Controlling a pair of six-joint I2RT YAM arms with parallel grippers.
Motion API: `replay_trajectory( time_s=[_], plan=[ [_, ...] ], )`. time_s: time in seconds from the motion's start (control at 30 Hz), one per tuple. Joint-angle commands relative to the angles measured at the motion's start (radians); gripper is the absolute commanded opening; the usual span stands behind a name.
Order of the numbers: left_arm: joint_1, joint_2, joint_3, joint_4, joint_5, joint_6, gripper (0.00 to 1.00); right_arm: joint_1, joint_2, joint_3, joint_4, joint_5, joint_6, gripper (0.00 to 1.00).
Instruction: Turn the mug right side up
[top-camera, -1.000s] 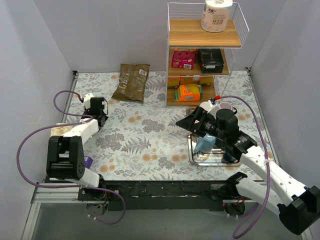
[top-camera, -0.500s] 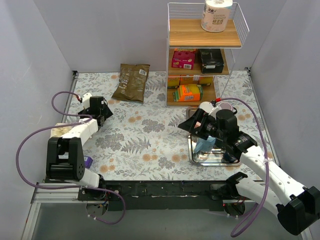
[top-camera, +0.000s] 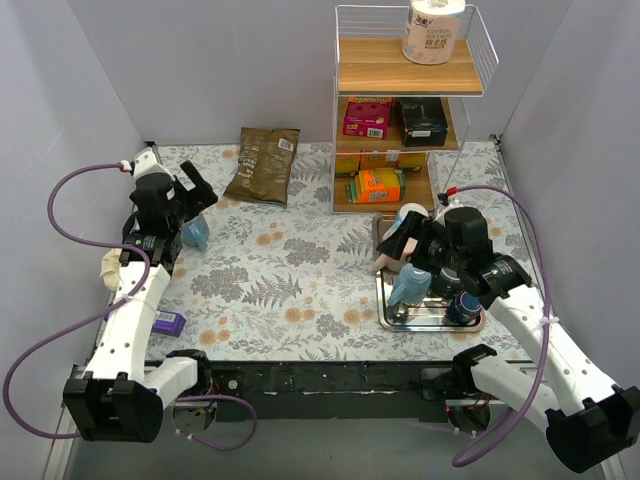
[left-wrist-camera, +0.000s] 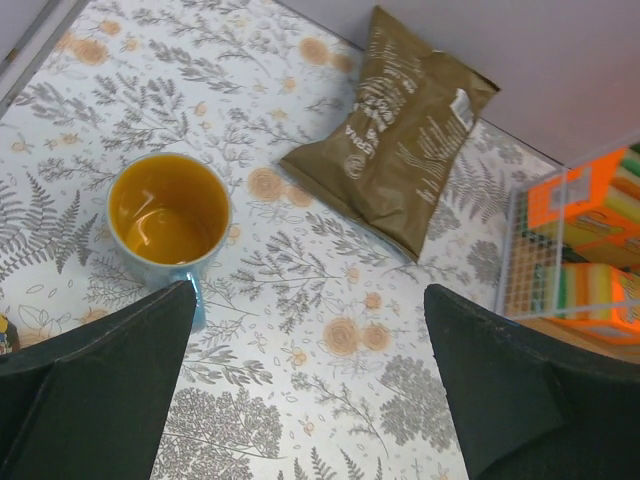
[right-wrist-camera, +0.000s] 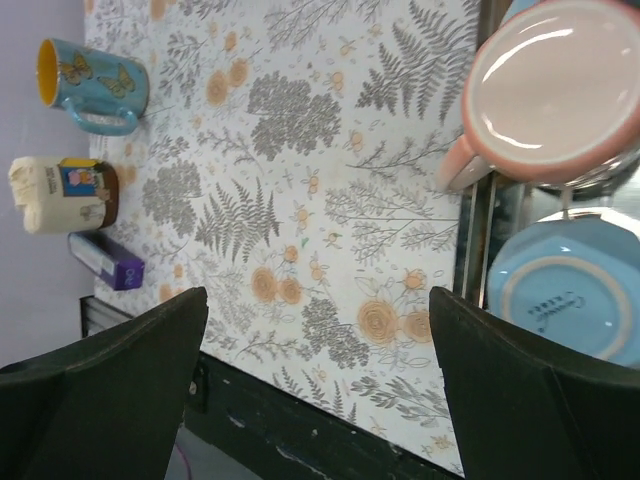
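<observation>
One blue mug (left-wrist-camera: 168, 222), yellow-orange inside, stands mouth-up on floral table (left-wrist-camera: 300, 440), left-centre of left wrist view. Left gripper (left-wrist-camera: 308, 295) spread wide, holding nothing. Right gripper (right-wrist-camera: 318, 295) likewise wide, empty, at right of top view.

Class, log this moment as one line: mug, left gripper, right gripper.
mug: upright on table, ungripped | left gripper: open, empty | right gripper: open, empty, near tray

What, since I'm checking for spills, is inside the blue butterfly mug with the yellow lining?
The upright blue butterfly mug holds nothing: its glossy yellow floor and far wall show bare. Its rim hides the near inner wall.
</observation>
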Motion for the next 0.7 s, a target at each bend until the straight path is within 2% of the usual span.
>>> replay_trajectory(
  time_s=[0.0,0.03,0.13,0.3,0.47,0.67],
  plan=[
    [0.007,-0.035,0.069,-0.178,0.174,0.058,0.98,-0.009,0.004,0.168,-0.212,0.167,-0.171,0.99],
    [0.007,-0.039,0.071,-0.201,0.175,0.04,0.98,-0.008,0.007,0.183,-0.246,0.28,-0.183,0.99],
    [0.007,-0.091,0.019,-0.218,0.162,-0.019,0.98,-0.008,-0.013,0.197,-0.321,0.408,-0.199,0.98],
    [0.007,-0.19,-0.049,-0.152,0.208,-0.071,0.98,-0.008,-0.021,0.188,-0.419,0.451,-0.101,0.96],
    [0.007,-0.222,-0.064,-0.118,0.358,-0.083,0.98,0.003,-0.079,0.084,-0.421,0.48,0.105,0.94],
    [0.007,-0.242,-0.113,-0.086,0.474,-0.083,0.98,0.11,-0.067,0.029,-0.378,0.526,0.247,0.93]
  ],
)
